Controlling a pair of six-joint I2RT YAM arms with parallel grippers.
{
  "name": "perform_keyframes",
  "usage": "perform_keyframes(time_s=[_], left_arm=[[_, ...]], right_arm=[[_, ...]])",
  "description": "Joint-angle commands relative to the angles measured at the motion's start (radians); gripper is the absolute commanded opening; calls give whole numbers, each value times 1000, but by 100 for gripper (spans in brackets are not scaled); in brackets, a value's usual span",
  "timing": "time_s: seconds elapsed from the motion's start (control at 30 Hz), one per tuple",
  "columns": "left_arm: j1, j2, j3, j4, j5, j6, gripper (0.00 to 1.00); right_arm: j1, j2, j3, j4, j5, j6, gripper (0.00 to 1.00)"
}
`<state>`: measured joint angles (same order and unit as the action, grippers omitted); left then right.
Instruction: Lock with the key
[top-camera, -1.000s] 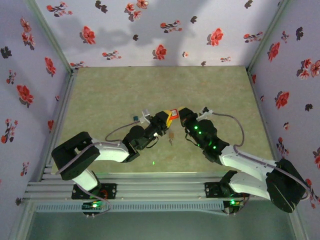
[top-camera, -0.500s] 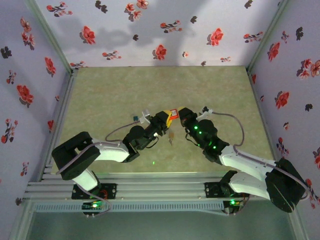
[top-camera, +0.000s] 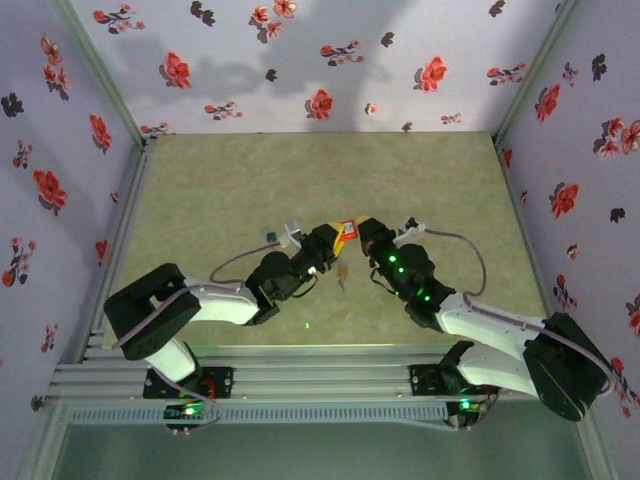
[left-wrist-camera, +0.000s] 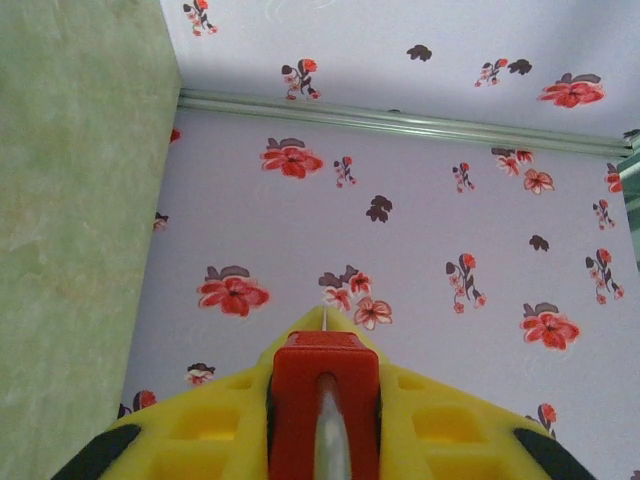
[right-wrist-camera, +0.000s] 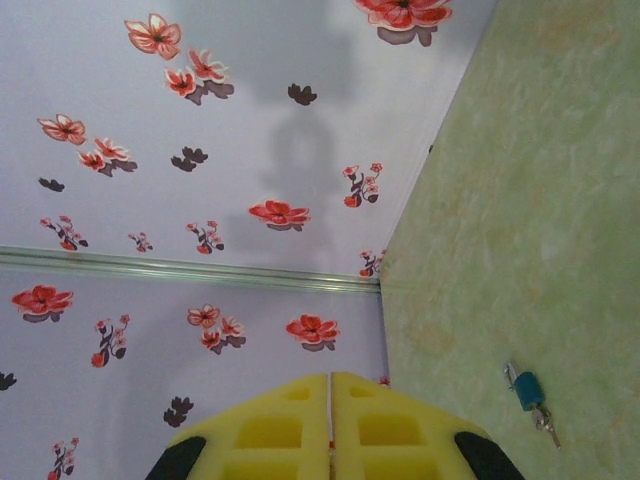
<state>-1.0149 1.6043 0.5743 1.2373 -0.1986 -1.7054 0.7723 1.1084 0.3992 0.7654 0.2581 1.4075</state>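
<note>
The red padlock (left-wrist-camera: 322, 395) is clamped between the yellow pads of the left gripper (top-camera: 338, 237), over the middle of the green table (top-camera: 250, 180). Just beside it, the right gripper (right-wrist-camera: 330, 410) has its jaws closed on something thin. A blue padlock with a key (right-wrist-camera: 529, 391) lies flat on the table, apart from both grippers.

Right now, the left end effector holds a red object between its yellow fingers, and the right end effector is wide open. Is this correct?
Not fully. The right end effector is shut, not wide open: the right wrist view shows its yellow fingers pressed together. The left end effector does hold the red object.
</note>
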Motion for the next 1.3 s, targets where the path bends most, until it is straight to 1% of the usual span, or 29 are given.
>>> perform_keyframes(time_s=[0.0, 0.27, 0.63, 0.93, 1.0, 1.27], left_arm=[[-7, -21, -5, 71, -20, 42, 0], [-7, -33, -15, 70, -24, 52, 0], [-7, -56, -37, 68, -38, 59, 0], [-7, -53, -42, 69, -45, 58, 0], [-7, -53, -46, 68, -47, 58, 0], [-7, -58, -51, 68, -56, 59, 0]], right_arm=[[1, -15, -29, -50, 35, -15, 0], [-5, -12, -49, -3, 39, -4, 0], [-28, -25, -78, 11, 57, 30, 0], [-32, -49, -93, -2, 70, 37, 0], [-33, -62, -96, -17, 102, 38, 0], [-35, -99, -102, -51, 121, 36, 0]])
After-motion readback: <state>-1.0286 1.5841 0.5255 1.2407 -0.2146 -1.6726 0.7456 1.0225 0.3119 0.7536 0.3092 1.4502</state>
